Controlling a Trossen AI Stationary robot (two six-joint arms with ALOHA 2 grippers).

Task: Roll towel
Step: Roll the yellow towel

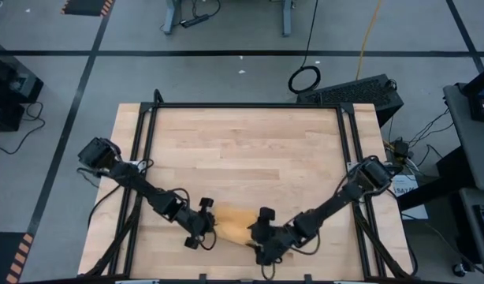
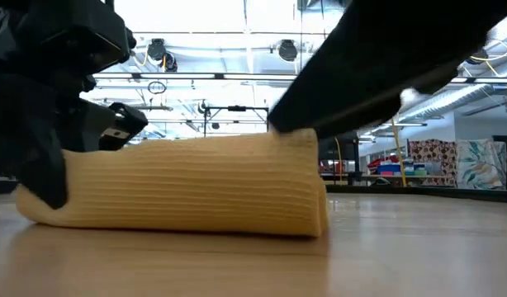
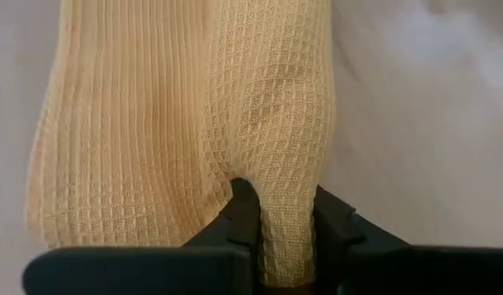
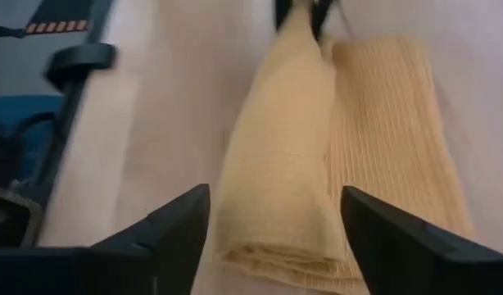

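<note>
The mustard-yellow towel (image 1: 234, 226) lies only partly rolled, a short, thick roll with a flat part still beside it, on the wooden table (image 1: 242, 150), close to its near edge. The roll's long side rests on the wood (image 2: 179, 186). My left gripper (image 1: 208, 229) is at the roll's left end, shut on the cloth (image 3: 284, 205). My right gripper (image 1: 258, 237) is at the roll's right end and open. Its two fingers (image 4: 178, 233) stand apart on either side of that end (image 4: 276, 238), clear of the cloth. My left gripper pinches a raised ridge of the cloth (image 3: 286, 184) at the roll's left end between its two fingers (image 3: 245, 215). It comes slanting down from the table's left, along the roll. The ridge is thick, more than one layer. The roll lies on the table.
Black frame rails (image 1: 143, 158) run along the table's left and right sides (image 1: 348, 158). Bare wood stretches from the towel to the far edge. The table's near edge (image 1: 242, 276) lies just behind both grippers.
</note>
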